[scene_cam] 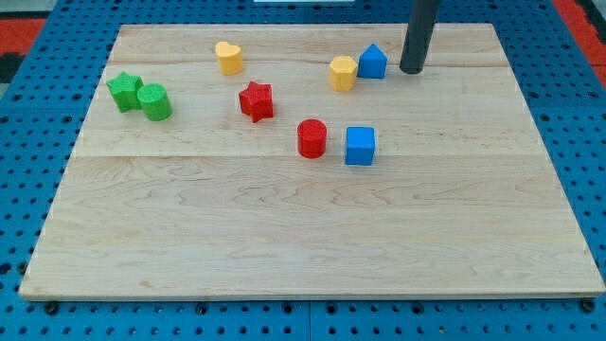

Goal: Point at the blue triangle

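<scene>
Your target, the small blue triangular plastic block (373, 61), sits near the view's top, right of centre, on the pale wooden board (312, 237). It is touching, or all but touching, the yellow plastic block with faceted sides (343, 72) on its left. The dark round rod comes down from the view's top edge, and my tip (411, 71) rests on the board just to the right of the blue triangle, with a narrow strip of bare wood between them.

There are no fingers on this rig to be apart or together; the arm ends only in that plain rod, so nothing clamps anything.

To point well, I judge you need only a short slide of the tip toward the view's left, stopping before contact. Go slowly: the triangle is light and smooth-sided, the board looks slick, and a nudge would likely drive it into the yellow neighbour and shift both.

The other pieces look like the same matte moulded plastic:

- a blue cube (360, 145) and a red cylinder (311, 137) near the middle
- a red star-shaped block (256, 99)
- a yellow heart (228, 57)
- a green star-like block (124, 91) against a green cylinder (154, 101) at the view's left

The board shows straight grain and plank seams, and lies on a blue perforated base (38, 114).
</scene>
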Robot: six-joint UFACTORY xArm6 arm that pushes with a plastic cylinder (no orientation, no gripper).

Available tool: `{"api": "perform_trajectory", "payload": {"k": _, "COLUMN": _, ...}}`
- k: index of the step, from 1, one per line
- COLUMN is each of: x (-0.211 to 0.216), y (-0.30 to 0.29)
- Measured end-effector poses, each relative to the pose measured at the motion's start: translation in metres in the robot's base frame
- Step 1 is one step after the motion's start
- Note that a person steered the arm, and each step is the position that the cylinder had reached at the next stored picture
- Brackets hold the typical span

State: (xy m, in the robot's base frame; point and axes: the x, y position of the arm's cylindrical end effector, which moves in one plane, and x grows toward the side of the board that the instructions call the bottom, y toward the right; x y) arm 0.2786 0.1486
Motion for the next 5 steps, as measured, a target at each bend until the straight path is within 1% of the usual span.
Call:
{"api": "perform_trajectory", "payload": {"k": 3, "x": -0.039, "y": -0.002}}
{"api": "perform_trajectory", "payload": {"k": 5, "x": -0.038, "y": -0.002}}
